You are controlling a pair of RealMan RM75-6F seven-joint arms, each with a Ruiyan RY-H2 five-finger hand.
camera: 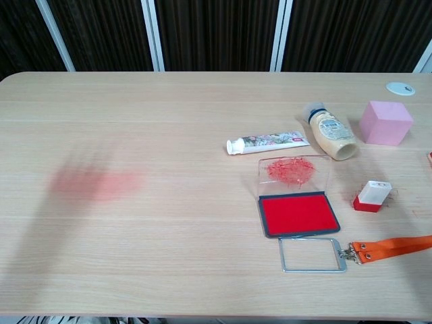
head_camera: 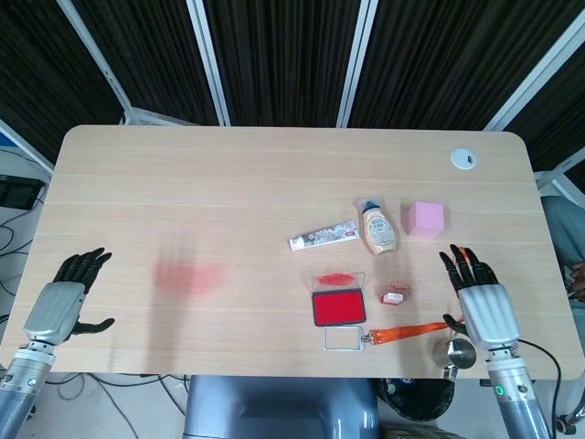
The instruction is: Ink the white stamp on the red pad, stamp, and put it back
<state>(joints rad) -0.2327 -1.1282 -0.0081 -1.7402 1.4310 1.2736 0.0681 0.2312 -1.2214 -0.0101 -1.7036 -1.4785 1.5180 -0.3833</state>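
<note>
Stamp standing free on the worktop, both hands standing empty.

The white stamp [camera: 372, 196] is standing just right of the open red pad [camera: 298, 214], upright, red base down. Judging by this, it looks put back; no fresh mark is showing clearly. The right hand [head_camera: 480, 306] and left hand [head_camera: 62, 300] are up off the table with fingers spread.

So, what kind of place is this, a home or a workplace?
Probably a workplace, perhaps a lab or office test bench. The long wooden table has a cable grommet in its far corner, dark slatted wall panels stand behind it, and loose cables lie on the floor beside it.
</note>
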